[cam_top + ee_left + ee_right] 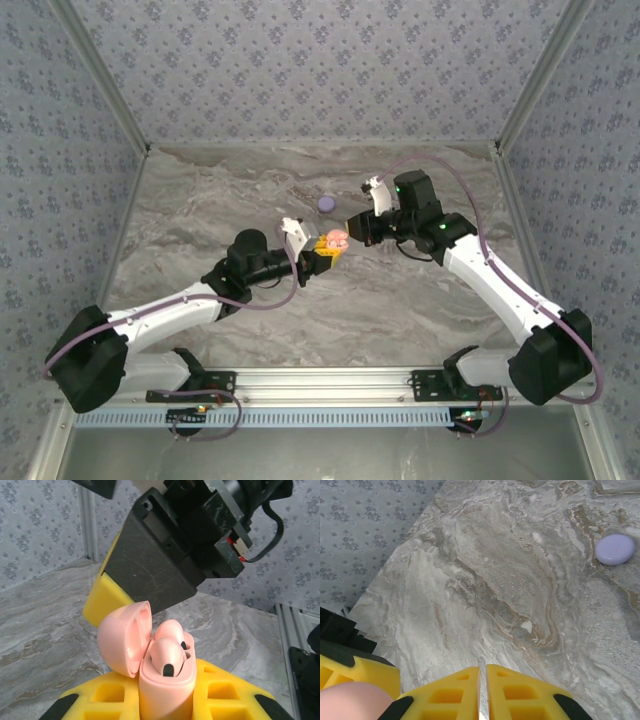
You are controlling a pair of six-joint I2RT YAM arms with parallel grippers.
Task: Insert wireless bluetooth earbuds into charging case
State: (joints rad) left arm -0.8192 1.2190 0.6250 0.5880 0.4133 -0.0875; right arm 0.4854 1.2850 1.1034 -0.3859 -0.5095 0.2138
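Note:
The pink charging case [167,692] stands upright with my left gripper [167,707] shut on it, its yellow fingers [100,700] on either side. The lid [122,640] hangs open to the left. Two pale pink earbuds [167,655] sit side by side in the case, their dark tips showing. In the top view the case [336,240] is held above mid-table by the left gripper [322,252]. My right gripper [352,228] hovers just right of the case. Its yellow fingers [445,695] are shut [482,692] with nothing between them. The pink lid [350,700] shows at their lower left.
A round purple disc [615,549] lies on the marble table [510,580] beyond the grippers, also seen in the top view [325,203]. Patterned walls [320,70] enclose the table on three sides. The right arm's black body [155,565] looms close above the case.

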